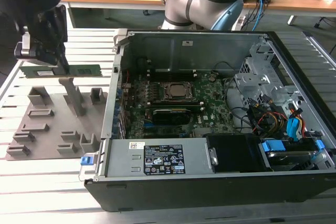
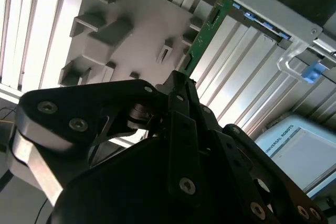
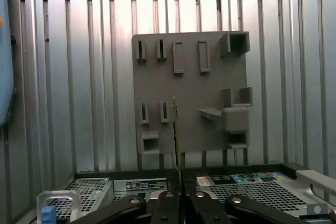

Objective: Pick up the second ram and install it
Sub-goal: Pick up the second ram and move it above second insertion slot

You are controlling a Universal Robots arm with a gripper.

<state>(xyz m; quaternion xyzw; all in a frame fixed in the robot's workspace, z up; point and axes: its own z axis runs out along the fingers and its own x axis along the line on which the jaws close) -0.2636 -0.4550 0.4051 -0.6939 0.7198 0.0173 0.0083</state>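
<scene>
And there it was, upper left of the exterior view: the tool (image 1: pixel 59 62) was clenched on the ram stick (image 1: pixel 84 70), gripping it at about the middle of its length. That looked deliberate, since a middle grip keeps a long thin board balanced and level, and the stick did hang level, long edge flat, its lower edge free to go down into a slot.

Right under it lay the grey holder plate (image 1: pixel 47 129) on the slatted bench (image 1: pixel 47 192). The stick seemed to be just above the plate's tall post, though I could not tell whether it was fully clear. The plate's pockets and posts looked made to stand parts on edge, so fingers could close on a top edge from above.

In the second wrist view the ram stick (image 2: pixel 206 34) ran straight out from the tool (image 2: pixel 177 85), green against the plate. In the first wrist view the ram stick (image 3: pixel 175 129) showed edge-on as a thin line, which suggested it sat square in the grip, not twisted.

Across to the exterior view's right, the computer case (image 1: pixel 173 51) lay on its side, open face up, motherboard (image 1: pixel 210 106) exposed to an approach from above. The stick was well apart from it, so by my judgement the pick was made and the install not yet begun.
</scene>
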